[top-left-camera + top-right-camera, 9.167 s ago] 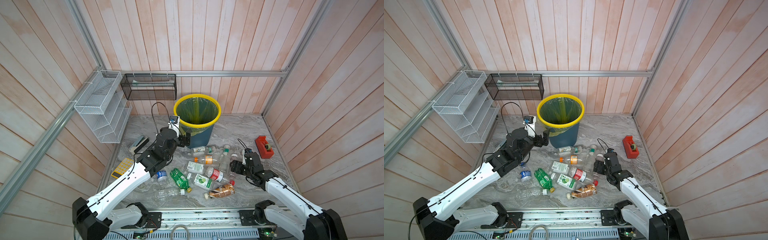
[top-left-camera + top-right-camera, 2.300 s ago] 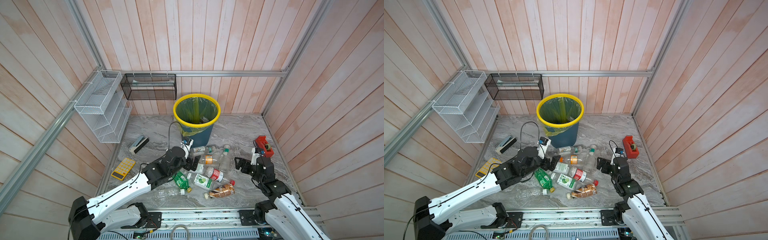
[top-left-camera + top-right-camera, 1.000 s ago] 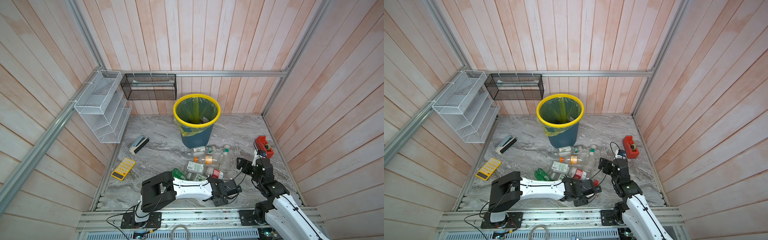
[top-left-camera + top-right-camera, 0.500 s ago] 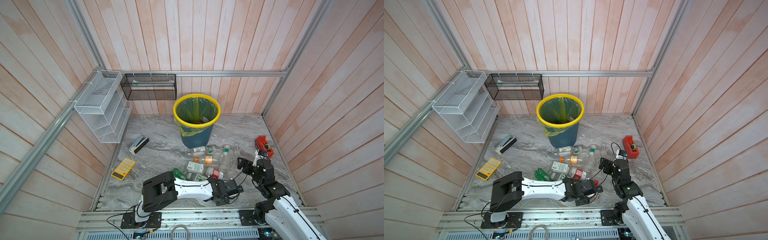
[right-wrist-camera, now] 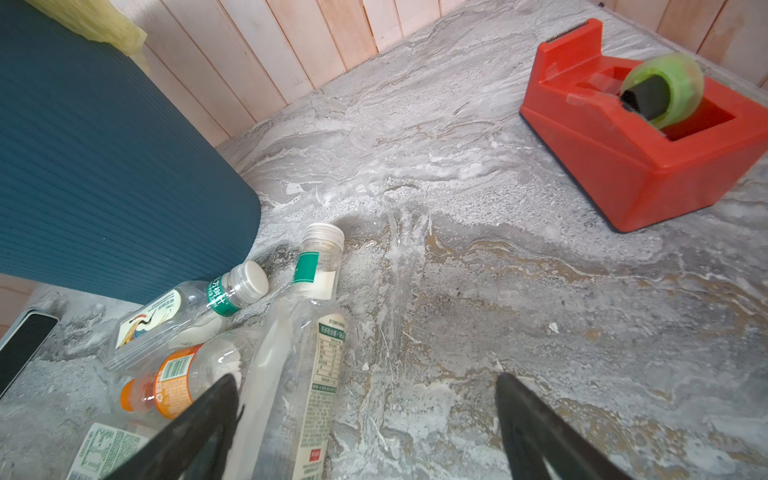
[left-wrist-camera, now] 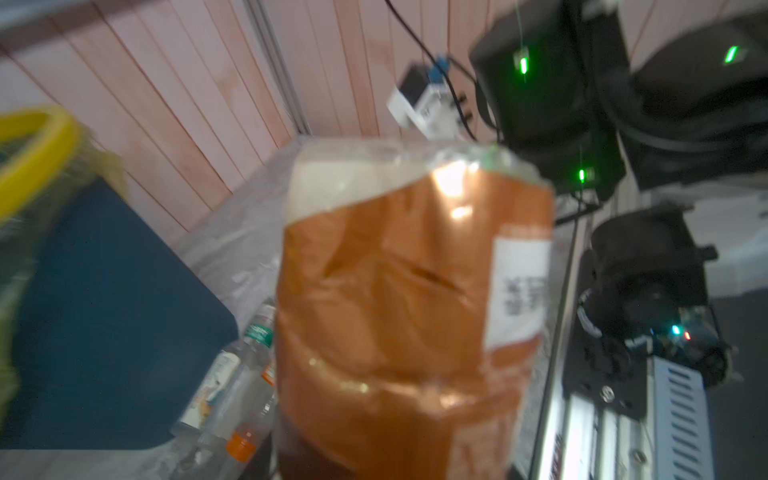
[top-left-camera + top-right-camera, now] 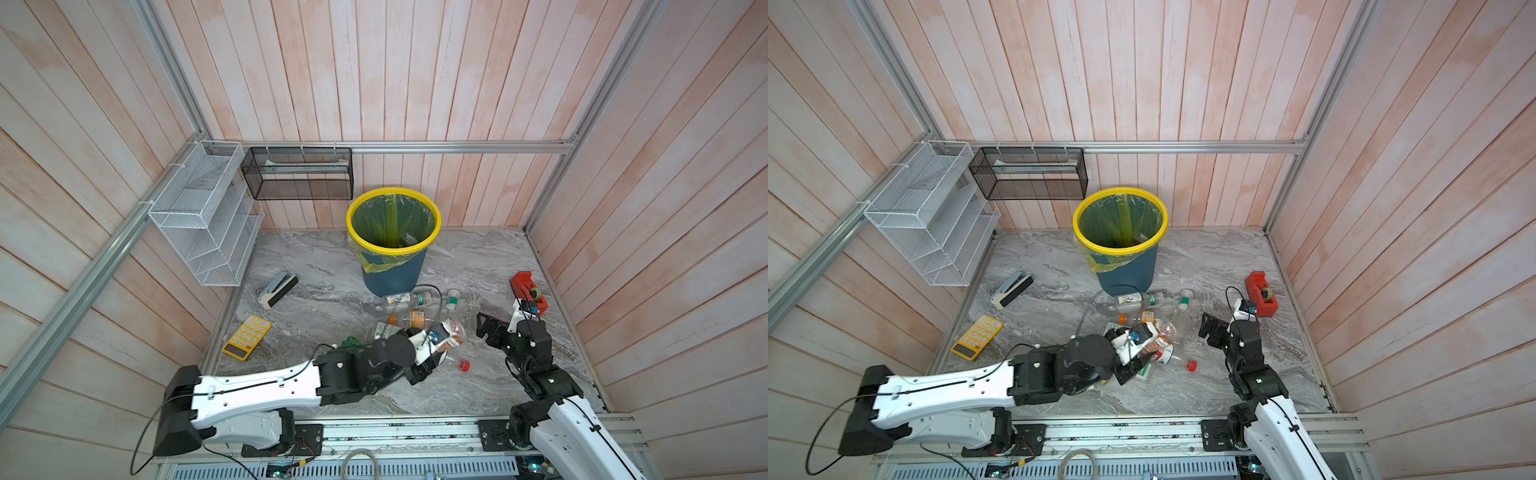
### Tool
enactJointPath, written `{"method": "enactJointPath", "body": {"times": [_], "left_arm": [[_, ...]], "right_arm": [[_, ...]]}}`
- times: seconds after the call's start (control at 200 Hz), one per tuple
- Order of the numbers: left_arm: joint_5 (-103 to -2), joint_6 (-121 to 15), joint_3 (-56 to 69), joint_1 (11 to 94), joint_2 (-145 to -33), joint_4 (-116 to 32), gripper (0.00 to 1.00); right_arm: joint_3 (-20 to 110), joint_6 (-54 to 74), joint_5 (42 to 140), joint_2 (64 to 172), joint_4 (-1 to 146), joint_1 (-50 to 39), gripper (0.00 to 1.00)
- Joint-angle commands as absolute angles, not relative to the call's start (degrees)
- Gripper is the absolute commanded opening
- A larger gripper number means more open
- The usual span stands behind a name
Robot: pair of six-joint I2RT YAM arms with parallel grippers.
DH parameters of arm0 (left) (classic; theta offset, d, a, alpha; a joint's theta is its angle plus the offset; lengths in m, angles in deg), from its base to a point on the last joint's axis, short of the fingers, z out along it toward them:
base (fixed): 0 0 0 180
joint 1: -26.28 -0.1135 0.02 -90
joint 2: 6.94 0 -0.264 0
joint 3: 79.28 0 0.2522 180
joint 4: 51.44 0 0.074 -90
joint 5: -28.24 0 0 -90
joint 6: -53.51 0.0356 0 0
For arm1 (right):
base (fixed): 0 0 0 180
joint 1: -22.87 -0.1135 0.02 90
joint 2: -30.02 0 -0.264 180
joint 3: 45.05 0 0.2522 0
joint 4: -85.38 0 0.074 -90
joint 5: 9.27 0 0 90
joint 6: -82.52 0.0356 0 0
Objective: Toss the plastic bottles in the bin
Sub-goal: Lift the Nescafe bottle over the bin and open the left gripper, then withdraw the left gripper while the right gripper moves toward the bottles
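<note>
see the left claw [image 7: 436, 351] clamped tight on a brown bottle [image 7: 452, 337] with an orange-brown label, mid worktop [image 7: 316, 291], at about 6 o'clock from the bin [image 7: 394, 276]. looks lifted a bit above the others, but can't say for sure from both top views. fills nearly the whole left wrist view, blurry.

find the right claw [image 7: 489, 330] just at 3 o'clock of that bottle, jaws spread wide apart with nothing between them, over bare worktop in the right wrist view.

count more lying flat between the held one and the bin: a clear bottle with a white label [image 7: 399, 299] just beside the bin's foot, an orange-label bottle [image 7: 413, 320] right at 6 o'clock of it, and a tall clear bottle with a green band [image 7: 451, 301] at 3 o'clock of both. also spot a clear bottle with a red cap [image 7: 463, 365] at 5 o'clock of the held one, plus a bit of a green bottle [image 7: 351, 341] poking out from behind the left arm [image 7: 257, 384] at 9 o'clock.

not part of the job: red tape dispenser [image 7: 527, 291] at 2 o'clock by the right wall, yellow calculator [image 7: 247, 343] at 9 o'clock near the left edge.
</note>
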State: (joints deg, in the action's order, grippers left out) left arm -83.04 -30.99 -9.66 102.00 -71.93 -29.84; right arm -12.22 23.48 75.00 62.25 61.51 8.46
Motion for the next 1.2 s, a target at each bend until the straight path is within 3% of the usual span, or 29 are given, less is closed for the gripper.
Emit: {"method": "enactJointPath", "body": {"times": [0.0, 0.095, 0.185, 0.315, 0.385, 0.475, 0.59, 0.685, 0.775, 1.195], "left_arm": [[-91.23, -20.55, -12.48, 100.20, -63.30, -47.21, 0.40], [-88.33, -14.00, -13.62, 96.97, -58.34, -59.34, 0.40], [-80.95, -14.78, -11.09, 89.00, -59.10, -62.97, 0.40], [-65.73, -27.35, -1.57, 71.74, -68.80, -57.32, 0.40], [-59.62, -33.94, 3.99, 65.22, -76.64, -54.74, 0.49], [-54.59, -39.18, 18.55, 60.40, -88.92, -39.47, 0.55], [-55.35, -45.00, 34.15, 58.24, -99.20, -23.29, 0.77], [-59.21, -46.49, 29.11, 58.64, -94.80, -29.08, 1.00], [-61.23, -46.47, 21.62, 59.31, -88.35, -37.57, 1.00], [-72.51, -42.60, 3.76, 66.05, -73.19, -38.84, 1.00]], "right_arm": [[-12.83, 21.51, 78.58, 62.74, 64.71, 8.86, 0.96], [-12.45, 21.35, 80.10, 63.26, 65.90, 8.78, 0.96], [-11.81, 21.36, 80.44, 63.72, 66.14, 8.86, 0.95], [-10.64, 21.56, 82.35, 64.94, 66.50, 8.82, 0.93], [-10.19, 22.02, 83.09, 66.30, 66.39, 8.81, 0.92], [-10.04, 22.16, 83.70, 68.06, 66.22, 8.79, 0.91], [-8.59, 20.88, 82.72, 69.13, 63.52, 8.79, 0.92], [-7.59, 20.56, 80.28, 67.62, 61.41, 8.81, 0.94], [-7.38, 20.81, 79.46, 66.15, 60.66, 8.81, 0.95], [-6.90, 22.14, 81.18, 70.82, 62.05, 8.80, 0.94]]}}
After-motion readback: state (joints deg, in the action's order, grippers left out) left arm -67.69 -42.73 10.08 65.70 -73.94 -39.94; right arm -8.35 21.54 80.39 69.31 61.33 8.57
